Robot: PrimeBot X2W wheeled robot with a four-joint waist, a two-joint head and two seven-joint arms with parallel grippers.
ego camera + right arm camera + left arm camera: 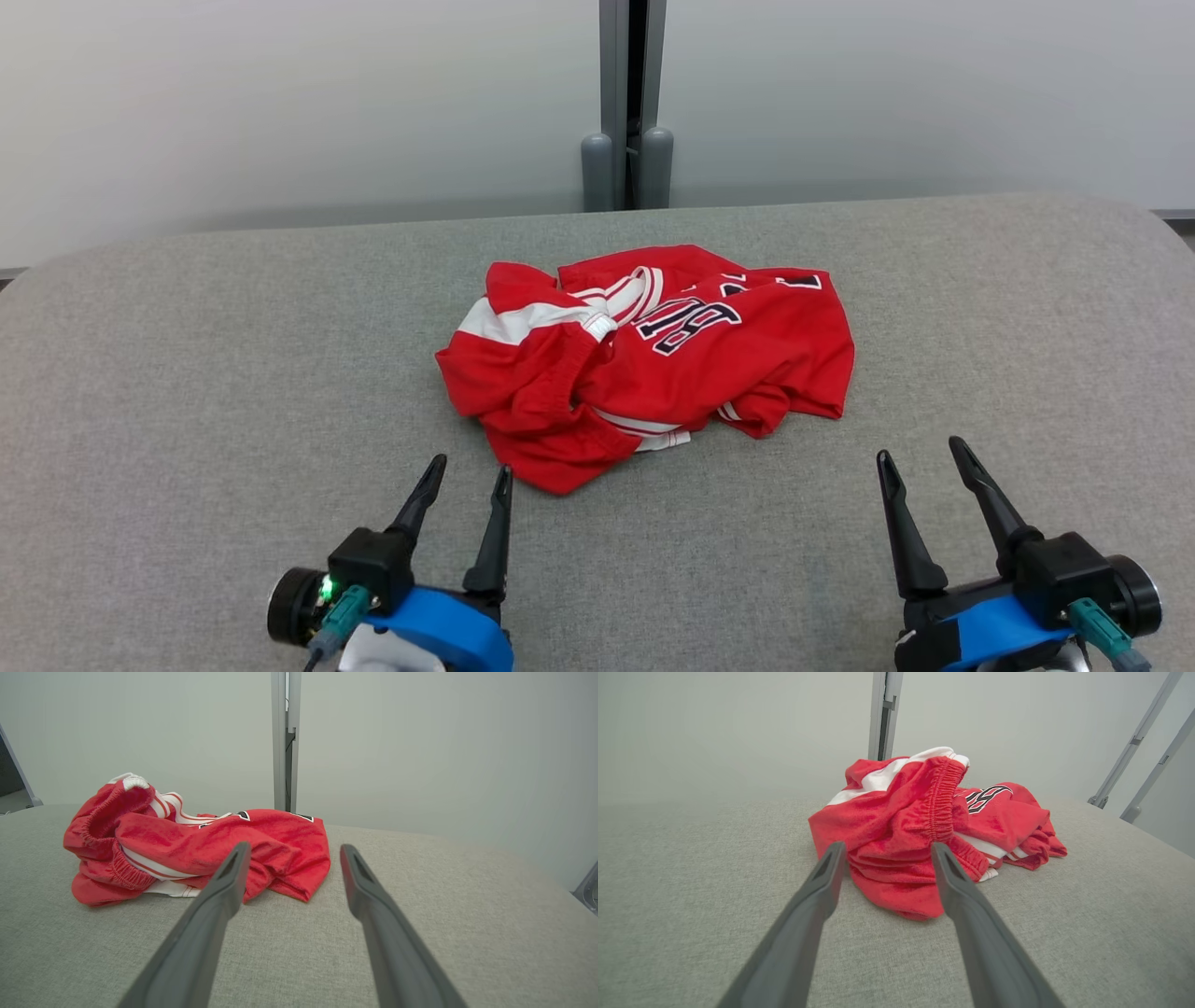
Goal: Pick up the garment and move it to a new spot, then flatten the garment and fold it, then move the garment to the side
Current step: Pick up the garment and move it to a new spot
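The garment [644, 359] is red with white stripes and dark lettering, lying crumpled in a heap at the middle of the grey padded table [187, 373]. My left gripper [471, 471] stands open at the lower left, its fingertips just short of the heap's near edge, nothing between them. The left wrist view has the garment [915, 830] bunched right ahead of the open left gripper [887, 851], elastic waistband up. My right gripper [924, 453] is open at the lower right, apart from the cloth. From the right wrist the garment [187, 851] lies ahead and left of the right gripper [292, 851].
A grey post [630, 103] with two rounded feet rises behind the table's far edge against a pale wall. Slanted metal struts [1134, 742] stand off the table's right side in the left wrist view. Bare grey fabric surrounds the heap on every side.
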